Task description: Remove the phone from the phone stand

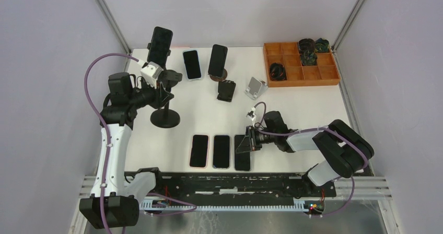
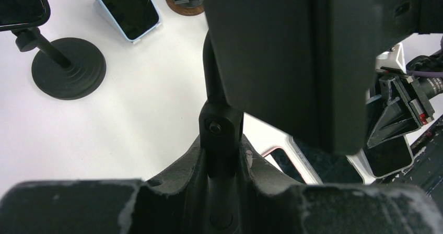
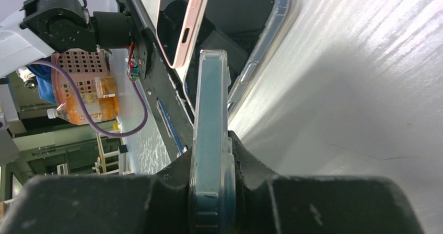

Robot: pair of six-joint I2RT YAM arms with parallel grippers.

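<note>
A black phone stand stands left of centre, with a round base [image 1: 165,118], a thin pole [image 2: 217,124] and a cradle [image 1: 170,78] that holds no phone. My left gripper [image 1: 158,98] [image 2: 222,148] is shut on that pole, just under its joint. The phone [image 1: 242,153] [image 3: 210,114], dark with a clear bluish case, is held flat and low at the right end of the front row. My right gripper [image 1: 251,140] [image 3: 211,142] is shut on its right side, pinching front and back. Whether it touches the table is hidden.
Two phones [image 1: 199,150] [image 1: 221,151] lie flat beside the held one. At the back stand a second pole stand with a phone [image 1: 159,47], a phone in a blue case [image 1: 192,64], a phone on a round brown stand [image 1: 218,60], two small stands [image 1: 226,91] [image 1: 255,88] and an orange tray [image 1: 313,74].
</note>
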